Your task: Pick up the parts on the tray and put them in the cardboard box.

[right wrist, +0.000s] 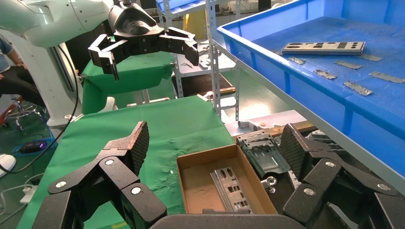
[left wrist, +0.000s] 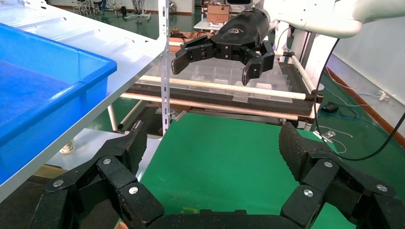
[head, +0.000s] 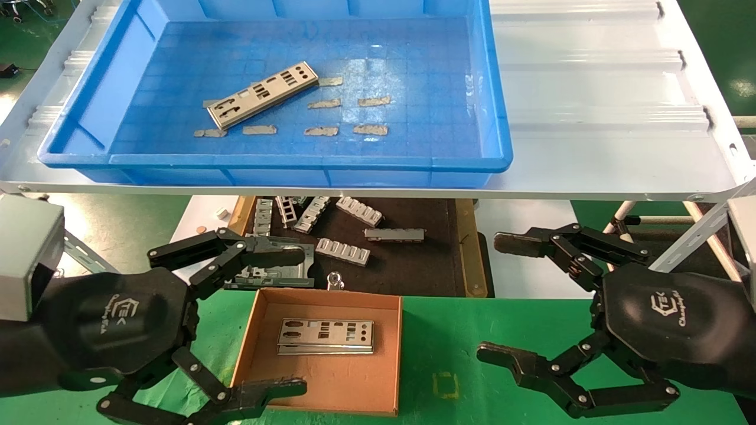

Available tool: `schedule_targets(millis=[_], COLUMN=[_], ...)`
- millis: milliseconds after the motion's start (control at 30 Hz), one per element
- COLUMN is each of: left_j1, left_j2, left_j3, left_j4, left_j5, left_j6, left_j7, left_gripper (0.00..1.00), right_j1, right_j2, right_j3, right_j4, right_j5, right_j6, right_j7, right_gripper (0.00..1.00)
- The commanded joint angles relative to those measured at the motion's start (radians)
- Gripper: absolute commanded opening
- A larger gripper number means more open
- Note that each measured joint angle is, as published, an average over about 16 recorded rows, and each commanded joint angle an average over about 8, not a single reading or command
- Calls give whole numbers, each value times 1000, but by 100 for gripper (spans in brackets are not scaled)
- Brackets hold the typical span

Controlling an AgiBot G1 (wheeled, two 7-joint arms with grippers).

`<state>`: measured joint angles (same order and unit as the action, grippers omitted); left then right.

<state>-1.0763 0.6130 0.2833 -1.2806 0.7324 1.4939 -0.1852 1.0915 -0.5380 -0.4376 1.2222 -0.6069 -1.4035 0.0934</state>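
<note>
both end effectors empty, one plate boxed, one left in bin

currently the left end effector (head: 257, 321) hovers with fingers spread wide just beside the small brown cardboard box (head: 331, 389) on the green surface (head: 508, 330), holding nothing. the right end effector (head: 511, 298) hangs over the green surface well apart from the box, fingers also spread, empty. one thin silver punched metal plate (head: 325, 336) lies flat inside the box. another silver plate (head: 264, 98) lies tilted in the big blue plastic bin (head: 496, 106) on the white metal shelf (head: 602, 118), among tan tape scraps (head: 372, 101).
</note>
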Motion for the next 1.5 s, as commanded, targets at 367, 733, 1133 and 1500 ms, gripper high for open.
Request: schedule_targets(millis=[367,733,1133,1500], left_j1=[0,0,0,0], left_j2=[0,0,0,0], left_j3=[0,0,0,0], left_j4=[0,0,0,0], left_j5=[0,0,0,0], left_j6=[0,0,0,0], left_j7=[0,0,0,0], left_gripper=[100,100,100,100], right_j1=[0,0,0,0], right_j2=[0,0,0,0], right_j3=[0,0,0,0], right_j4=[0,0,0,0], right_j5=[0,0,0,0], right_j6=[0,0,0,0], right_j7=[0,0,0,0], right_gripper=[100,100,100,100])
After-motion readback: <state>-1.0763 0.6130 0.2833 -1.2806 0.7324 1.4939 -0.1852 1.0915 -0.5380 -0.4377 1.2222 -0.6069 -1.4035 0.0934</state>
